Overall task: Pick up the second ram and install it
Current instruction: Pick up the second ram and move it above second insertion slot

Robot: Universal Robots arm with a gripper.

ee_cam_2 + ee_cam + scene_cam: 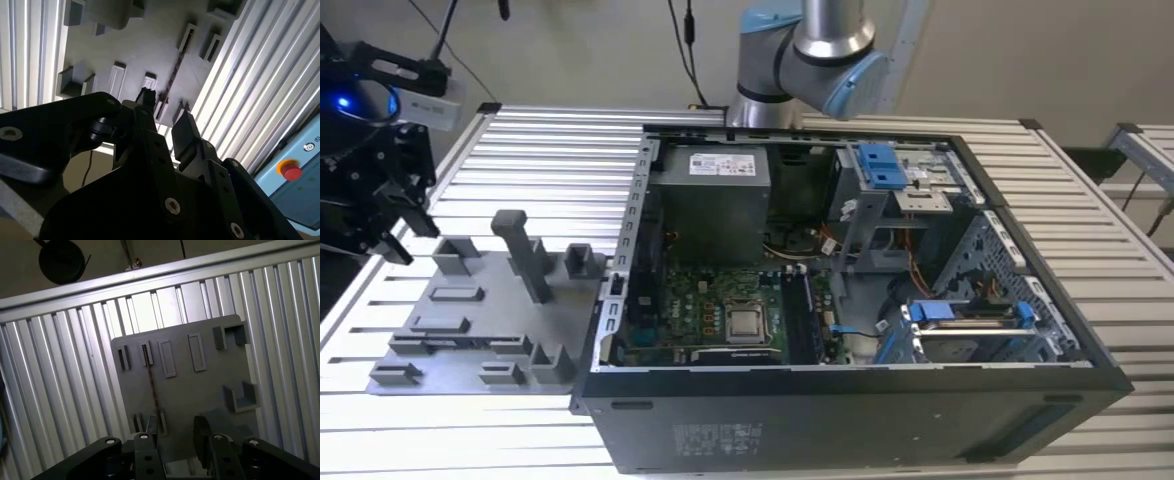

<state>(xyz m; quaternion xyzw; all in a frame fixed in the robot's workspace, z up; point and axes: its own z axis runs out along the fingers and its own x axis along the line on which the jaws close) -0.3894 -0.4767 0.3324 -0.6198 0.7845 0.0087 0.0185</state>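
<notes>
Now your black two-fingered gripper [175, 432] hovers, jaws apart; the thin dark ram stick [152, 385] stands edge-on in its grey plastic tray [210, 390], lengthwise ahead, nearer one finger.

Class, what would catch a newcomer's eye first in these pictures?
The open computer case sits in the exterior view's middle, green motherboard exposed. At the exterior view's left lies a grey holder tray; in both wrist views the open end effector hangs over it, near the second ram standing on edge.
</notes>
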